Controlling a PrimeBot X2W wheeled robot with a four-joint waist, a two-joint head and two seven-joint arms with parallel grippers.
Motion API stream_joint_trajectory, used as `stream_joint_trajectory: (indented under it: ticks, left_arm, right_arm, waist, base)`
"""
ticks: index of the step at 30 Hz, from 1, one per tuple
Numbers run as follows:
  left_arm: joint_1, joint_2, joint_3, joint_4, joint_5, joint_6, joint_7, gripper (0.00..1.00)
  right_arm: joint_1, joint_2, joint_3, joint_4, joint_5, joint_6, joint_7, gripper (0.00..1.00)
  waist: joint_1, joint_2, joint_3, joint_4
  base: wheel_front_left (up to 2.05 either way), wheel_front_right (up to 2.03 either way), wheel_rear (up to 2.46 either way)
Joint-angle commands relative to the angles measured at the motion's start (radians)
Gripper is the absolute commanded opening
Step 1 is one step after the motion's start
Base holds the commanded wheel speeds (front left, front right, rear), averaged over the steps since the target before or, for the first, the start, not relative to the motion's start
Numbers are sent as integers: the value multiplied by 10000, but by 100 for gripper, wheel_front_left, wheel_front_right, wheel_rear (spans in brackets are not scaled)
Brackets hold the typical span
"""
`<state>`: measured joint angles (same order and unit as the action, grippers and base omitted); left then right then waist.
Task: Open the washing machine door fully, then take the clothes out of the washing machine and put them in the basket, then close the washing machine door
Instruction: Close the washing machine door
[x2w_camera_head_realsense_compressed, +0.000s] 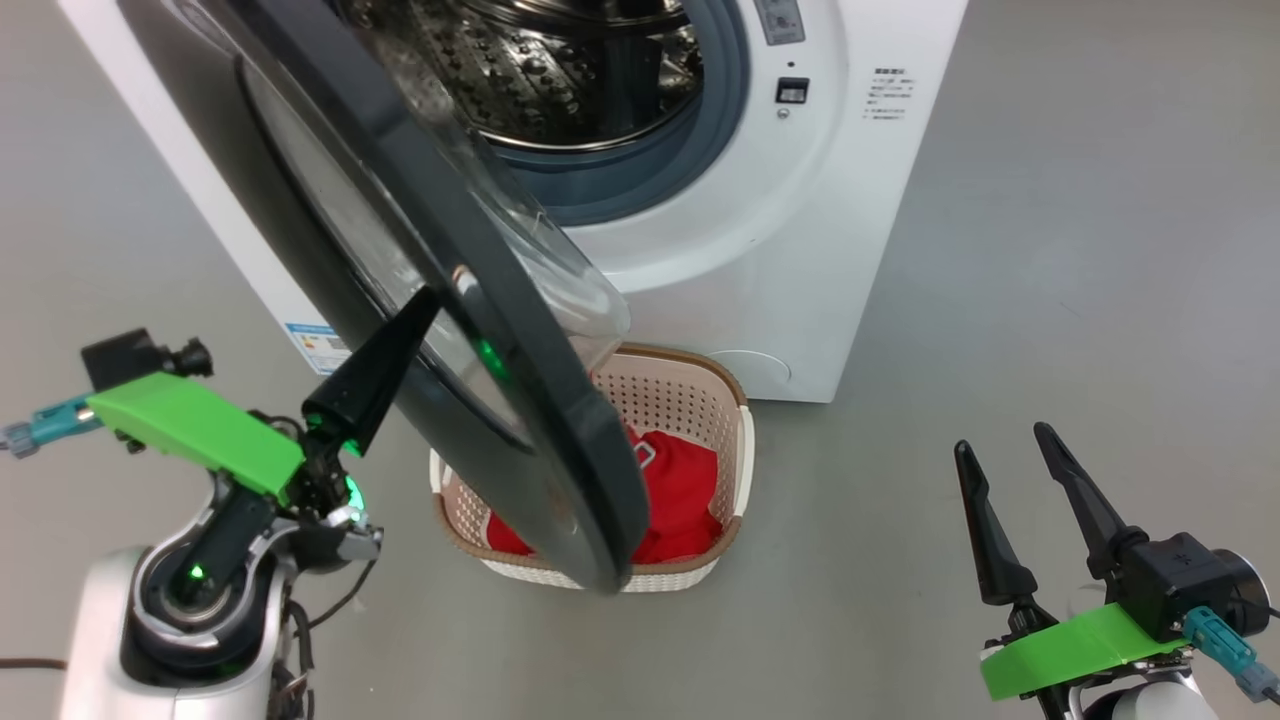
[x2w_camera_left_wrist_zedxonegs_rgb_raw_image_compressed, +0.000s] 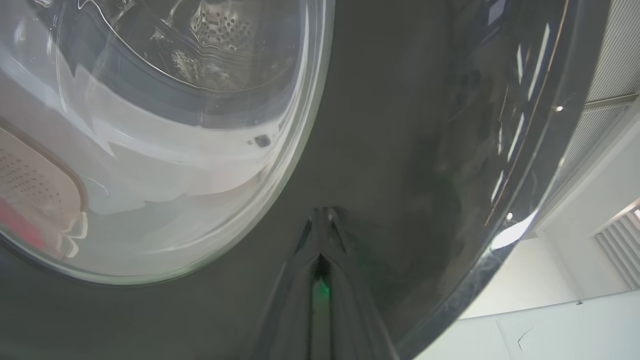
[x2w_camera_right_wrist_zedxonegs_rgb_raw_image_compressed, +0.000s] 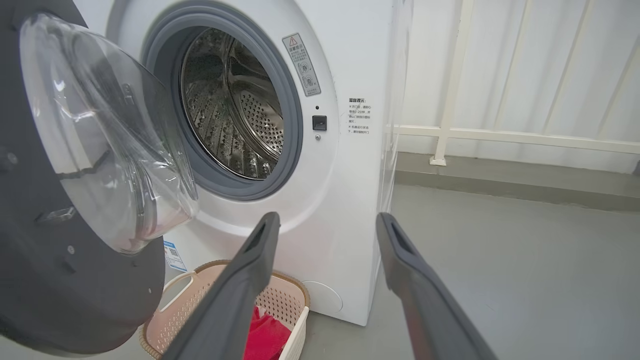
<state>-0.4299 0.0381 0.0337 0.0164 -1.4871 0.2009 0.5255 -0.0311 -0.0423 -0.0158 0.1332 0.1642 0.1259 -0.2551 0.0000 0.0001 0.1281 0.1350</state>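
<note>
Two grippers frame the head view. At the lower left, the left gripper (x2w_camera_head_realsense_compressed: 425, 300) has its fingers pressed together into one dark point. It holds nothing, and its tip rests against the outer face of the washing machine door (x2w_camera_head_realsense_compressed: 520, 420). At the lower right, the right gripper (x2w_camera_head_realsense_compressed: 1000, 437) stands well apart from everything, its fingers spread wide and empty above the grey floor (x2w_camera_head_realsense_compressed: 1050, 250). The door hangs partly swung out from the washing machine (x2w_camera_head_realsense_compressed: 820, 220), leaving the steel drum (x2w_camera_head_realsense_compressed: 560, 70) exposed. The door's lower edge crosses in front of the basket (x2w_camera_head_realsense_compressed: 735, 400), which sits on the floor just before the machine with the red clothes (x2w_camera_head_realsense_compressed: 685, 490) inside it. In the left wrist view, the left gripper (x2w_camera_left_wrist_zedxonegs_rgb_raw_image_compressed: 321, 215) meets the glossy black face of the door (x2w_camera_left_wrist_zedxonegs_rgb_raw_image_compressed: 400, 125) just beside the clear glass window (x2w_camera_left_wrist_zedxonegs_rgb_raw_image_compressed: 160, 165). Its fingers (x2w_camera_left_wrist_zedxonegs_rgb_raw_image_compressed: 350, 310) lie tight against each other with nothing between them. Through the glass, the basket (x2w_camera_left_wrist_zedxonegs_rgb_raw_image_compressed: 35, 185) shows, distorted. In the right wrist view, the right gripper (x2w_camera_right_wrist_zedxonegs_rgb_raw_image_compressed: 328, 220) points toward the lower front of the washing machine (x2w_camera_right_wrist_zedxonegs_rgb_raw_image_compressed: 350, 210), its fingers far apart and gripping nothing. The drum (x2w_camera_right_wrist_zedxonegs_rgb_raw_image_compressed: 235, 115) sits inside the grey rubber ring (x2w_camera_right_wrist_zedxonegs_rgb_raw_image_compressed: 292, 115). The door (x2w_camera_right_wrist_zedxonegs_rgb_raw_image_compressed: 50, 280) stands out at the left with its bulging glass bowl (x2w_camera_right_wrist_zedxonegs_rgb_raw_image_compressed: 100, 130) facing the opening. Below it are a small blue label (x2w_camera_right_wrist_zedxonegs_rgb_raw_image_compressed: 172, 255) and the basket (x2w_camera_right_wrist_zedxonegs_rgb_raw_image_compressed: 296, 292) holding the clothes (x2w_camera_right_wrist_zedxonegs_rgb_raw_image_compressed: 267, 335).
</note>
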Motion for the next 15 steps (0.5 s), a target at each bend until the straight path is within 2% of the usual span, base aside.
stream_joint_trajectory:
  ticks: [1, 15]
  left_arm:
    - [-456, 122, 40, -150, -219, -192, -113, 0]
    - [-997, 122, -588, 528, -863, -524, -1075, 0]
  right_arm:
    - [-427, -79, 229, -235, 29, 48, -66, 100]
    - [-541, -79, 261, -248, 31, 48, -66, 100]
  waist:
    - [0, -1, 63, -136]
    - [0, -1, 321, -701]
  base:
    - [0, 0, 0]
    - [0, 0, 0]
